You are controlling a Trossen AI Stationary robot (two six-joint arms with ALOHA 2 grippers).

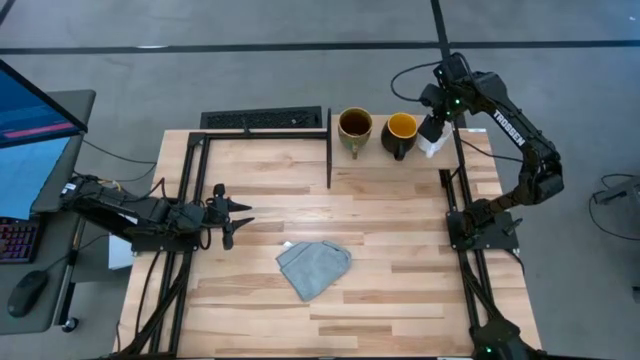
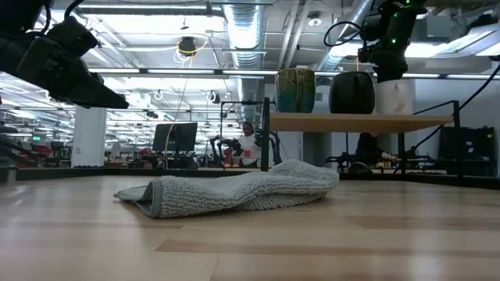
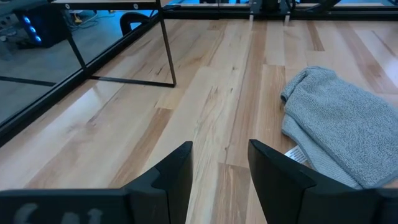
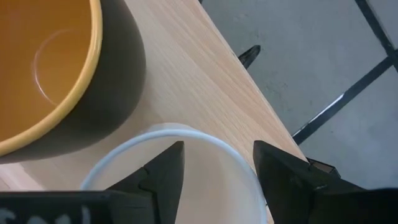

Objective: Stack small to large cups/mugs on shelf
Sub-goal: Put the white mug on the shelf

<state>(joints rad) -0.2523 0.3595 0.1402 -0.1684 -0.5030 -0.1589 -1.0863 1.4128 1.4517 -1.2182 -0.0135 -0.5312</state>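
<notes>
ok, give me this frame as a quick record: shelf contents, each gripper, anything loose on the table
shelf: holds all three mugs in a row
olive mug: nearest the black upright
dark mug: middle, yellow-orange inside
white mug: far end, under the right gripper
right gripper: over the white mug, jaws open, one inside the rim and one outside
left gripper: idle over the table's left side, jaws open, empty
cloth: grey-blue, crumpled on the tabletop
</notes>
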